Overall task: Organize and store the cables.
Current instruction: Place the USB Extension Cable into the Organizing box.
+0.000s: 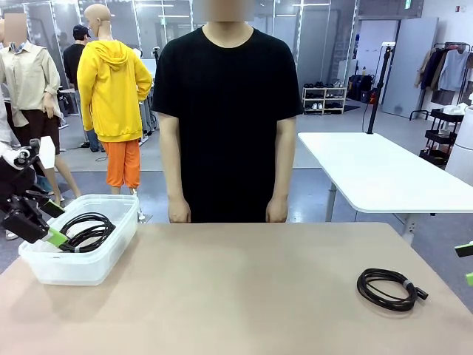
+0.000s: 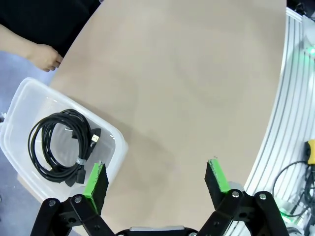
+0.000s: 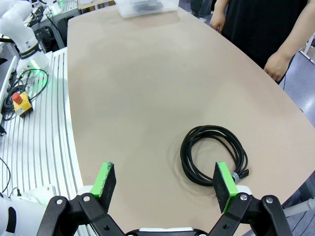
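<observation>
Front view: a person in a black T-shirt (image 1: 228, 111) stands at the far edge of the tan surface (image 1: 244, 288), arms hanging, both hands just above that edge. At the left end sits a clear plastic bin (image 1: 81, 260), and two coiled black cables lie inside it. The left tool (image 1: 46, 222) hangs at the bin's near left corner, one green pad close to the rim, holding nothing. A third coiled cable (image 1: 388, 288) lies on the bare surface toward the right, well apart from the bin, with a pale tie and a plug on its right side.

From the left wrist, the left tool (image 2: 156, 182) stands wide with nothing between its pads; one finger sits over the bin's (image 2: 115, 142) corner, the other over open surface. The cables in the bin (image 2: 61, 146) show a plug and a grey tie.

From the right wrist, the right tool (image 3: 165, 186) is also spread wide and empty, and the loose cable (image 3: 214, 155) lies just ahead of it, nearer one pad.
</observation>
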You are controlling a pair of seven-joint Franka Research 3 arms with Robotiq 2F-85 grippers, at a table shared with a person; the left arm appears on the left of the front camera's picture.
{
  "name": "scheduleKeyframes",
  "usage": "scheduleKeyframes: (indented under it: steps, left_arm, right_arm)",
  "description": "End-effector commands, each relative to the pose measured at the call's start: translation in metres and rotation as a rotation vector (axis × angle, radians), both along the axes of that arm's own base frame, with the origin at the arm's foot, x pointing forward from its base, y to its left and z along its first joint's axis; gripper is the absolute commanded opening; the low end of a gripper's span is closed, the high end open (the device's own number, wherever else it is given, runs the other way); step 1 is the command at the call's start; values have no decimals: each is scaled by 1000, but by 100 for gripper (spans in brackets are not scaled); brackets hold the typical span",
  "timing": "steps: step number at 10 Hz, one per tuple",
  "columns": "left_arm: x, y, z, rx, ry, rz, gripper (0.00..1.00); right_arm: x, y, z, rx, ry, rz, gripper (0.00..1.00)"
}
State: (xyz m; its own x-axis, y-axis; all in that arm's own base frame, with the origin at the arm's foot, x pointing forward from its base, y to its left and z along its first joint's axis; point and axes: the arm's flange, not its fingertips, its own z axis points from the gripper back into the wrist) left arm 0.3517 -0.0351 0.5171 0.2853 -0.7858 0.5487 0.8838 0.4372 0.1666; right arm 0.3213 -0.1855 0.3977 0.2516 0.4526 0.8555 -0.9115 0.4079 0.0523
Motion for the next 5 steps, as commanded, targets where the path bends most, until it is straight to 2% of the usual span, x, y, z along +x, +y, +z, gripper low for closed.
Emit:
scheduleKeyframes:
  steps: [1, 4, 5]
  left_arm:
    - [-6, 2, 4, 11, -1, 28, 100]
    - [-2, 2, 4, 3, -7, 9, 100]
    - [-5, 20, 18, -34, -55, -89, 100]
  right_arm:
    - [1, 0, 2, 17, -5, -9, 100]
    - [1, 0, 2, 17, -5, -9, 100]
    - [1, 0, 2, 17, -5, -9, 100]
